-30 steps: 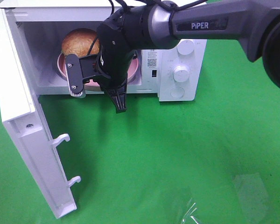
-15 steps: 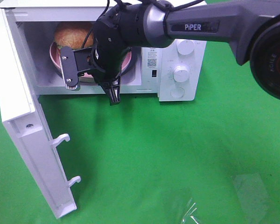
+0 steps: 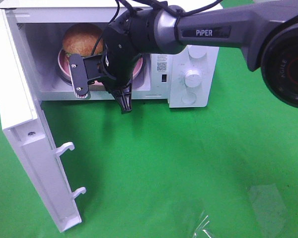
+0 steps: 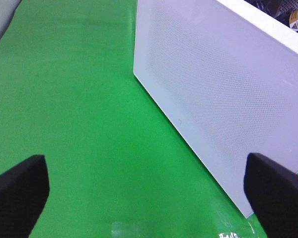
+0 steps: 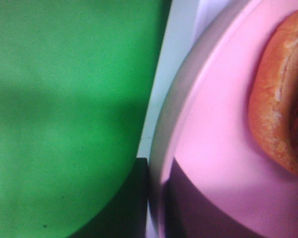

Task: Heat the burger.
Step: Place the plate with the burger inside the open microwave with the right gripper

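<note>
On a flat green cloth (image 3: 188,163), a white box-shaped microwave oven (image 3: 203,59) with a round white dial (image 3: 192,78) on its front panel. Hinged at the left of the high view, its white door (image 3: 25,129), swung fully open, with two white latch hooks (image 3: 65,148) jutting from the free edge.

Inside the cavity, toward its left half, a round burger with a glossy golden-brown domed bun (image 3: 82,38), resting on a round pink plate (image 3: 63,65). Plate on the cavity floor or lifted off it: cannot tell.

Reaching across from the right of that view into the mouth of the cavity, a dark grey right arm (image 3: 213,30) marked PIPER, ending in the black right gripper (image 3: 109,85) at the plate's near rim. Fingers drawn together and clamped on that rim (seen close in the right wrist view, with a dark fingertip (image 5: 141,198) hard against the plate's edge). Just beyond it in that view, the browned side of the bun, apart from the fingertip.

Left gripper (image 4: 149,198) out of the high view. In the left wrist view, two black fingers (image 4: 20,193) spread wide apart, holding nothing, above the green cloth and facing the perforated outer face of the open door.
</note>
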Robot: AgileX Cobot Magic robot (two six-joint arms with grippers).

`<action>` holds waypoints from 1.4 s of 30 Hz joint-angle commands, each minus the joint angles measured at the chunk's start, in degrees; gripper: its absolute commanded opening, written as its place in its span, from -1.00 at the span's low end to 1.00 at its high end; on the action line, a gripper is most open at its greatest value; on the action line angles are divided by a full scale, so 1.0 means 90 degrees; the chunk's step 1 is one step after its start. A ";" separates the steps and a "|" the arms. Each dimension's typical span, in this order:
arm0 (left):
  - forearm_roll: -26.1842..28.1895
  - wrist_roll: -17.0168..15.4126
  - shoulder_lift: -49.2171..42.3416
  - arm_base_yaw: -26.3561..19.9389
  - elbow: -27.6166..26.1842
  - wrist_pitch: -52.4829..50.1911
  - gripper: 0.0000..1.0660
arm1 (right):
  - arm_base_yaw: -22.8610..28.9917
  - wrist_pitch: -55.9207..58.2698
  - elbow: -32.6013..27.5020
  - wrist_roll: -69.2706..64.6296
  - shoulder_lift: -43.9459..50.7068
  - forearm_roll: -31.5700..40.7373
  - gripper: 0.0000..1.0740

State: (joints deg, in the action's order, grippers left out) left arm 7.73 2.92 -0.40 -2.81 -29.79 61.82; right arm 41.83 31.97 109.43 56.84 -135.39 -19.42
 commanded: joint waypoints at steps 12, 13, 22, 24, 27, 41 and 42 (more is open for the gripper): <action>0.0038 0.0000 -0.0089 -0.0025 0.0019 -0.0070 0.87 | -0.0070 -0.0611 0.0140 0.0057 0.0006 -0.0089 -0.91; 0.0038 0.0000 -0.0089 -0.0025 0.0019 -0.0070 0.87 | -0.0070 -0.0630 0.0140 0.0057 0.0006 -0.0089 -0.87; 0.0038 0.0000 -0.0089 -0.0025 0.0019 -0.0070 0.87 | -0.0070 -0.0643 0.0140 0.0057 0.0006 -0.0102 -0.48; 0.0038 0.0000 -0.0089 -0.0025 0.0019 -0.0070 0.87 | -0.0064 -0.0624 0.0140 0.0057 0.0006 -0.0089 -0.37; 0.0038 0.0000 -0.0089 -0.0025 0.0019 -0.0070 0.87 | -0.0051 -0.0618 0.0115 0.0051 0.0006 -0.0089 -0.31; 0.0038 0.0000 -0.0089 -0.0025 0.0019 -0.0070 0.87 | -0.0051 -0.0325 0.0102 0.0051 0.0127 0.0108 -0.20; 0.0038 0.0000 -0.0089 -0.0025 0.0019 -0.0070 0.87 | -0.0051 -0.0325 0.0102 0.0051 0.0127 0.0108 -0.20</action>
State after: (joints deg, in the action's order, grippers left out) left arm 7.73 2.92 -0.40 -2.81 -29.79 61.82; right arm 41.25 28.53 110.01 57.18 -135.33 -18.85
